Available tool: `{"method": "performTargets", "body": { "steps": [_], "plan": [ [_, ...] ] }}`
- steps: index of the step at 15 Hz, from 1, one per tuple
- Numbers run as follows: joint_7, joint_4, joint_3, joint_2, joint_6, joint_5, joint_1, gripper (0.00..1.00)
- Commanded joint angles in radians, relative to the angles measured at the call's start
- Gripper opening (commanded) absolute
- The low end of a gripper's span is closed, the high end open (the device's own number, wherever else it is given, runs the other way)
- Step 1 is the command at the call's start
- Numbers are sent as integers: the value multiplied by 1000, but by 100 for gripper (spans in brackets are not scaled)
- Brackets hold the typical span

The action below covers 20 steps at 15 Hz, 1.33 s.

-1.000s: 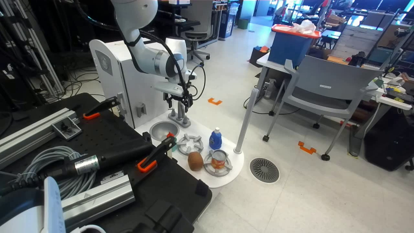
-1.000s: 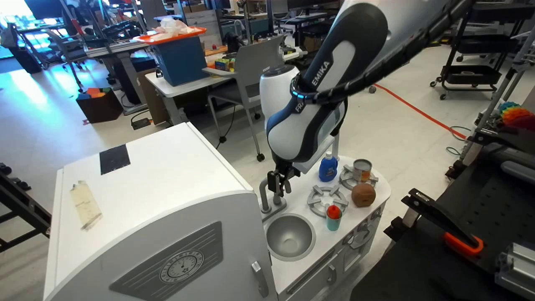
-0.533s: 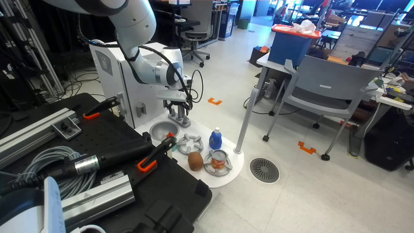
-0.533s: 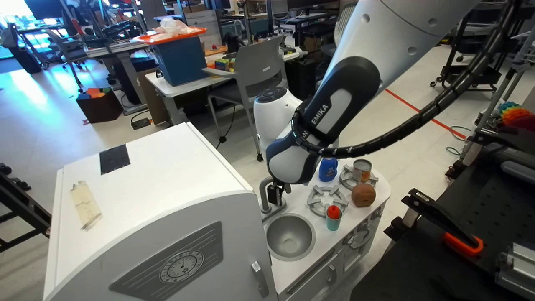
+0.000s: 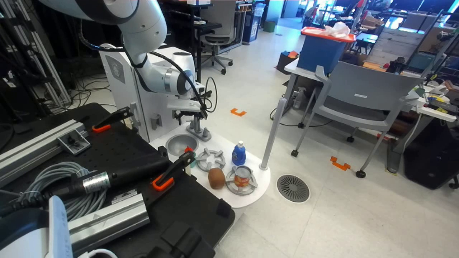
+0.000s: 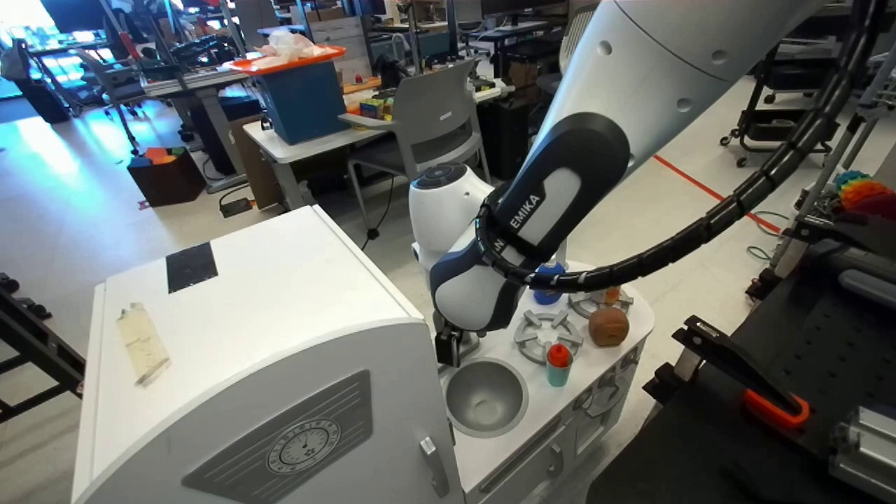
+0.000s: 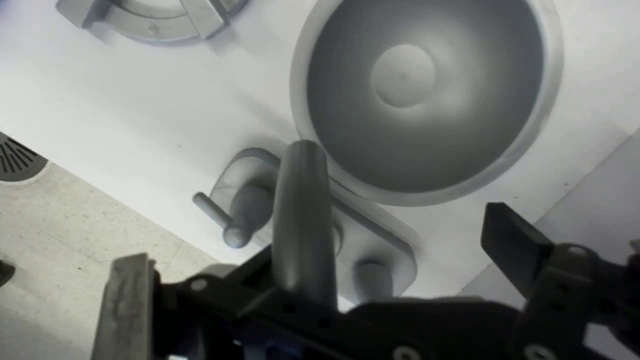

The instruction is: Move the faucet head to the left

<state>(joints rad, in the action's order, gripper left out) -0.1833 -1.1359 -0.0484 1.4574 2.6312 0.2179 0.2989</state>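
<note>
Pincer (image 7: 314,234): spread | faucet (image 7: 304,215): in wrist view lies between the fingers (image 7: 125,300) at 8 and 3 o'clock | its long axis: toward 12 o'clock

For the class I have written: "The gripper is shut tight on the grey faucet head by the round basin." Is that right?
One thing is wrong: the gripper is open, not shut. The wrist view shows its fingers spread wide, with a gap on either side of the grey faucet head, which is indeed by the round basin.
</note>
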Motion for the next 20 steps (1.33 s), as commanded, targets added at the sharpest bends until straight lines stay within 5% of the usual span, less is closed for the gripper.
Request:
{"method": "performTargets", "body": {
  "steps": [1, 13, 20],
  "plan": [
    [-41, -85, -66, -33, 26, -6, -2, 100],
    [110, -186, -165, -150, -58, -166, -65, 100],
    [390, -377, -92, -351, -66, -270, -77, 100]
  ]
}}
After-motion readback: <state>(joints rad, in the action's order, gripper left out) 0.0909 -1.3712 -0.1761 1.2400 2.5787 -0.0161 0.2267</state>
